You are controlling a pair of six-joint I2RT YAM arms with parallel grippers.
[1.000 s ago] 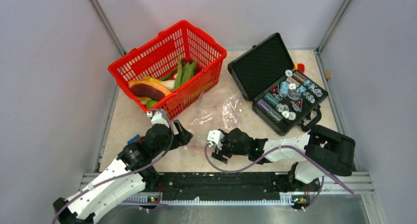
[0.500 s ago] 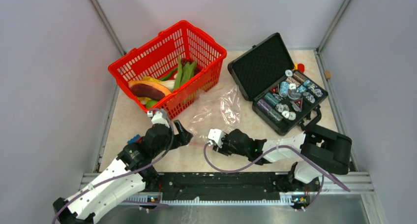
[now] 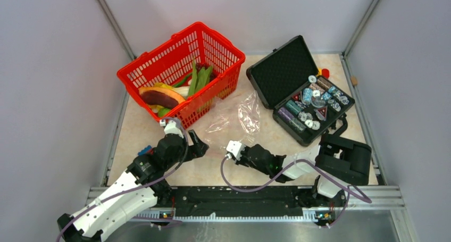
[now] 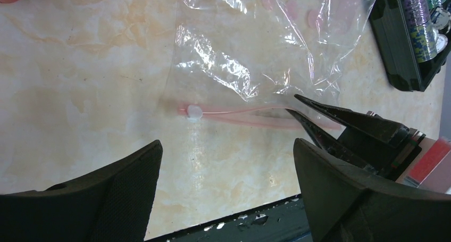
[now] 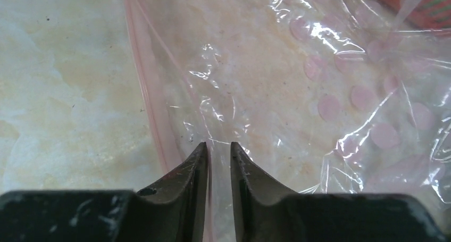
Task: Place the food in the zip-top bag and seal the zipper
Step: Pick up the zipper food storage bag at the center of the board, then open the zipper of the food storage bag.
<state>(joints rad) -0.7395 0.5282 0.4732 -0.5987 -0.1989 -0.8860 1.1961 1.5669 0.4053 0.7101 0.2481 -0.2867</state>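
The zip-top bag (image 3: 234, 117) lies crinkled and flat on the table between the basket and my arms. Its pale pink zipper (image 4: 239, 114) faces the near edge, with a white slider (image 4: 194, 112) at its left end. My right gripper (image 5: 218, 146) is shut on the bag's mouth edge, with film and pink strip between the nearly closed jaws. It also shows in the left wrist view (image 4: 291, 105). My left gripper (image 4: 227, 146) hangs open over bare table just left of the slider, holding nothing. The food (image 3: 159, 96) sits in the red basket with green pods (image 3: 198, 77).
The red mesh basket (image 3: 159, 61) stands at the back left. An open black case (image 3: 282, 72) with poker chips (image 3: 314, 101) sits at the right. A small red-and-blue block (image 3: 144, 150) lies beside my left arm. The table's near edge is closer to me than both grippers.
My right gripper has closed from wide open onto the bag's mouth edge, and has moved slightly toward the back. The left arm has stayed put.
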